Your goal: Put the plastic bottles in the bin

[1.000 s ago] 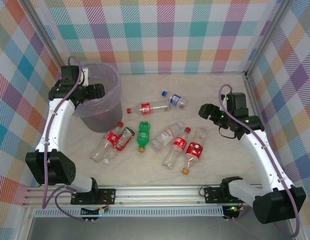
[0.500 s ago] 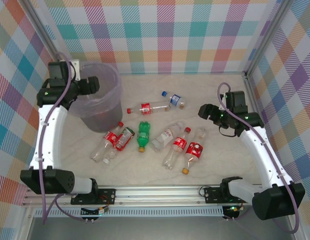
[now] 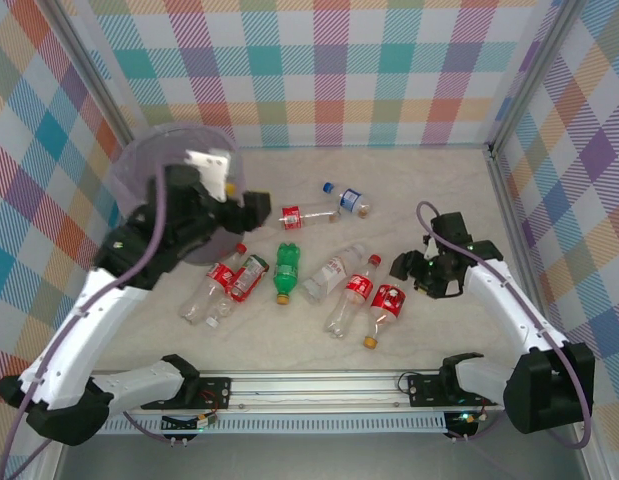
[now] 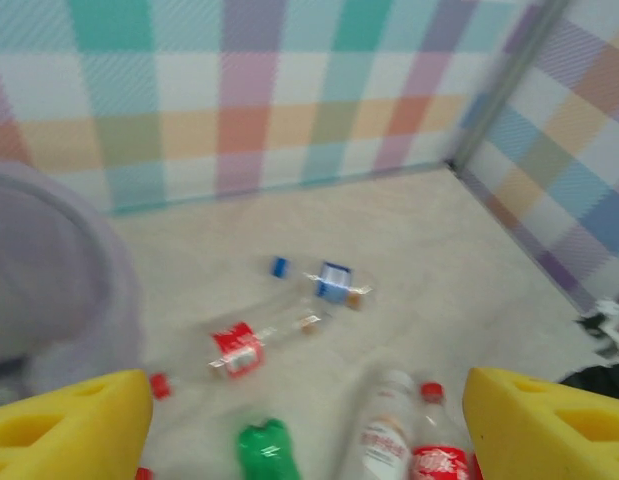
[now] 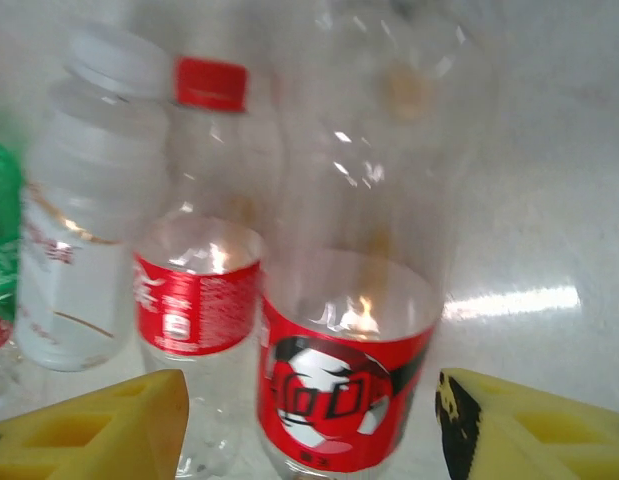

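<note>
Several plastic bottles lie in the middle of the table, among them a green one (image 3: pixel 285 268) and a blue-capped one (image 3: pixel 347 199). Raised over the bin (image 3: pixel 137 165), my left gripper (image 3: pixel 247 208) hides much of it. In the left wrist view the left gripper (image 4: pixel 308 400) stands open with nothing between its yellow fingers (image 4: pixel 74 425), over the bin's right rim. My right gripper (image 3: pixel 401 268) is low beside a red-labelled bottle (image 3: pixel 388 300). In the right wrist view the right gripper (image 5: pixel 311 400) is open and straddles that bottle (image 5: pixel 344 385), with little gap on the right side.
Checked walls close the table at the back and both sides, with a metal post (image 3: pixel 499 150) at the right rear corner. A red-capped bottle (image 5: pixel 197 290) and a white-capped one (image 5: pixel 74 250) lie close to the left of the straddled bottle.
My left arm swung from the bin's far left rim up and rightward over the bin. My right gripper dropped and moved toward the front, to the red-labelled bottle, its jaws narrower.
</note>
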Robot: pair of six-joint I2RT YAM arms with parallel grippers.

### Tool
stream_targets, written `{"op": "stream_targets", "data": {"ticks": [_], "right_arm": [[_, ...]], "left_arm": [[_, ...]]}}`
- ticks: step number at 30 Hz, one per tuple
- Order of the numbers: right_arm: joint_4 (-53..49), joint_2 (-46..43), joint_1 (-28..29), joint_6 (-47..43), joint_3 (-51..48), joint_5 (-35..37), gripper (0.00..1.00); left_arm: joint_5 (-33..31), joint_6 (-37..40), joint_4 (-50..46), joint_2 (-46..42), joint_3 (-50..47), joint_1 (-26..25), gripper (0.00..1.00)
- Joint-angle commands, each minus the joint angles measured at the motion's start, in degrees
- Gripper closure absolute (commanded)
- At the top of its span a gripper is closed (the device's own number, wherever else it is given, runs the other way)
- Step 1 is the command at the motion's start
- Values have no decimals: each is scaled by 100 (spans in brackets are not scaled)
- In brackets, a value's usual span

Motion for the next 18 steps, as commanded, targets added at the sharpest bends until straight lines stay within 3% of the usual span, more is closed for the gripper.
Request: {"op": "stream_targets", "data": {"ticks": [1, 6, 13, 18], "right_arm": [[224, -100, 41, 293, -204, 120, 29], [982, 112, 40, 442, -524, 287, 20], [1266, 606, 32, 378, -482, 968, 19], [1715, 955, 29, 431, -527, 869, 17]], "left_arm": [[-105, -725, 1136, 260, -959, -609, 21], [-103, -1105, 2451, 882, -1920, -1317, 20], [620, -1336, 3050, 1782, -2111, -1500, 21], [773, -1270, 3055, 2123, -1954, -1610, 21]]}}
